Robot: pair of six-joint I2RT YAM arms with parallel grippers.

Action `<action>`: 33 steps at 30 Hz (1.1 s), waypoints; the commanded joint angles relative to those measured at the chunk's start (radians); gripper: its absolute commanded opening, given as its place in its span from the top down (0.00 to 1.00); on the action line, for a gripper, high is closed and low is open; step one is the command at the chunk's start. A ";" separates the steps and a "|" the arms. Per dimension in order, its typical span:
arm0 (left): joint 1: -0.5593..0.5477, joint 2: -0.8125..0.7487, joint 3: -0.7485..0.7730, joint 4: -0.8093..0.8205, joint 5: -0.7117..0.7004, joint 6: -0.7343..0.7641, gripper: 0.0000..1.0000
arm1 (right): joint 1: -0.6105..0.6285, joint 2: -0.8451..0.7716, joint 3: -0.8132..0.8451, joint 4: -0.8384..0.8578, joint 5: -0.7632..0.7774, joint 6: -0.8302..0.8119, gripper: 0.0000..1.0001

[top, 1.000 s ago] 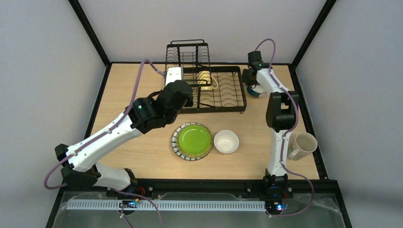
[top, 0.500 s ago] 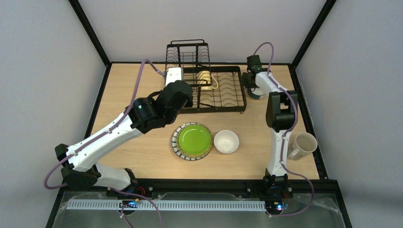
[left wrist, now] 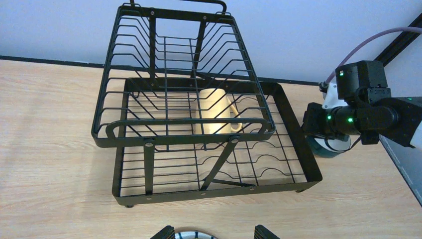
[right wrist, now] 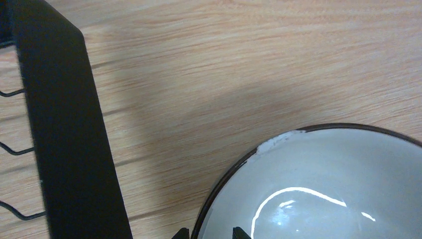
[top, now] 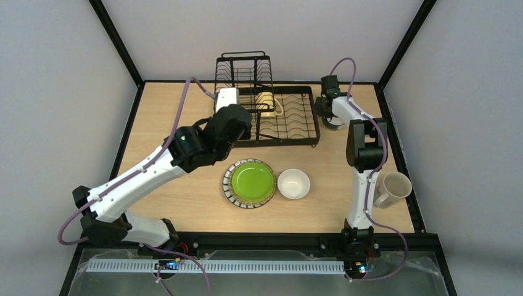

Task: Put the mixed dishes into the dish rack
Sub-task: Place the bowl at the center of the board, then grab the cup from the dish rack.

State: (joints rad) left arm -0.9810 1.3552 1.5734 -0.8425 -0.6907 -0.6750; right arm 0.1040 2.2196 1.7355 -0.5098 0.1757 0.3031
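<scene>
The black wire dish rack (top: 290,120) stands at the back with the yellow mug (top: 266,100) lying in it; both show in the left wrist view, rack (left wrist: 149,169) and mug (left wrist: 216,112). The green plate (top: 251,182), the white bowl (top: 293,184) and the cream mug (top: 392,188) sit on the table. My left gripper (left wrist: 214,234) is open and empty above the plate's far striped rim (left wrist: 194,235). My right gripper (right wrist: 211,234) is part open at the rim of the blue-outside bowl (right wrist: 318,184), just right of the rack (right wrist: 64,139). The bowl also shows in the left wrist view (left wrist: 323,147).
Black frame posts and grey walls close in the table (top: 179,197) at the back and sides. The cream mug lies near the right edge beside my right arm (top: 364,148). My left arm (top: 154,169) crosses the left half of the table.
My right gripper has shifted slightly downward, and less of the blue-outside bowl now shows under it. My left arm has barely moved.
</scene>
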 commanded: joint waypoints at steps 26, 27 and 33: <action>0.006 0.044 0.061 0.006 -0.014 0.017 0.08 | 0.056 -0.153 0.158 0.097 -0.123 -0.193 0.42; 0.006 0.046 0.065 0.008 -0.015 0.018 0.08 | 0.062 -0.147 0.158 0.108 -0.152 -0.212 0.42; 0.008 0.060 0.079 0.007 -0.024 0.025 0.07 | 0.110 -0.109 0.159 0.151 -0.304 -0.295 0.45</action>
State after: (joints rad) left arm -0.9810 1.4017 1.6215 -0.8383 -0.6926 -0.6621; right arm 0.1848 2.0949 1.8690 -0.4114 0.0044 0.0906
